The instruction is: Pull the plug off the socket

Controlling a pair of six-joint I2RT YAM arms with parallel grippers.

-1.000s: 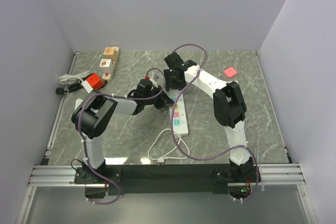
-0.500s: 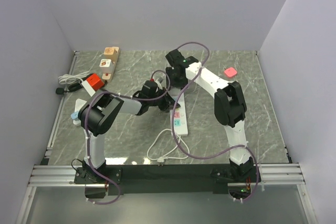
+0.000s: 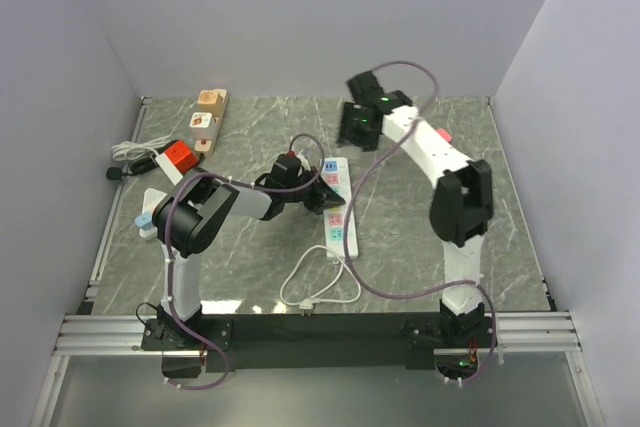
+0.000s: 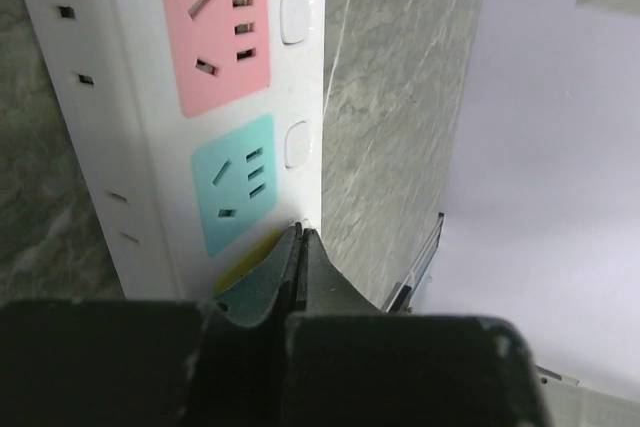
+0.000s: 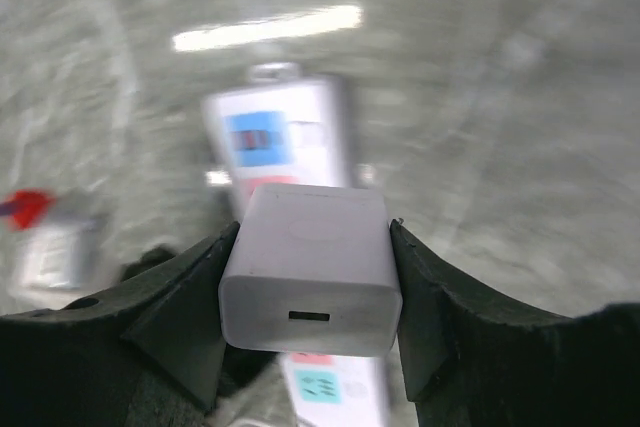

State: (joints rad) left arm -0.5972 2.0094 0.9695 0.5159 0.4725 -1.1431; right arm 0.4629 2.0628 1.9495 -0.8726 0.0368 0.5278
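Note:
The white power strip (image 3: 338, 209) lies mid-table, its pink and teal sockets bare in the left wrist view (image 4: 120, 97). My left gripper (image 3: 318, 197) is shut and empty, its tips (image 4: 300, 232) pressed on the strip's edge beside a yellow socket. My right gripper (image 3: 356, 127) is shut on a white USB charger block (image 5: 310, 257) and holds it in the air beyond the strip's far end (image 5: 275, 132). A small black plug (image 3: 113, 173) on a thin black cord lies on the table at the far left, away from both grippers.
A wooden block bar (image 3: 210, 117) and a red cube (image 3: 181, 156) sit at the back left. A second white strip (image 3: 150, 212) lies at the left. A pink object (image 3: 441, 135) is at the back right. The strip's white cord (image 3: 320, 287) loops near the front.
My right gripper has lifted off the strip's far end and moved back and right with the white charger block in it. My left gripper has shifted right onto the strip.

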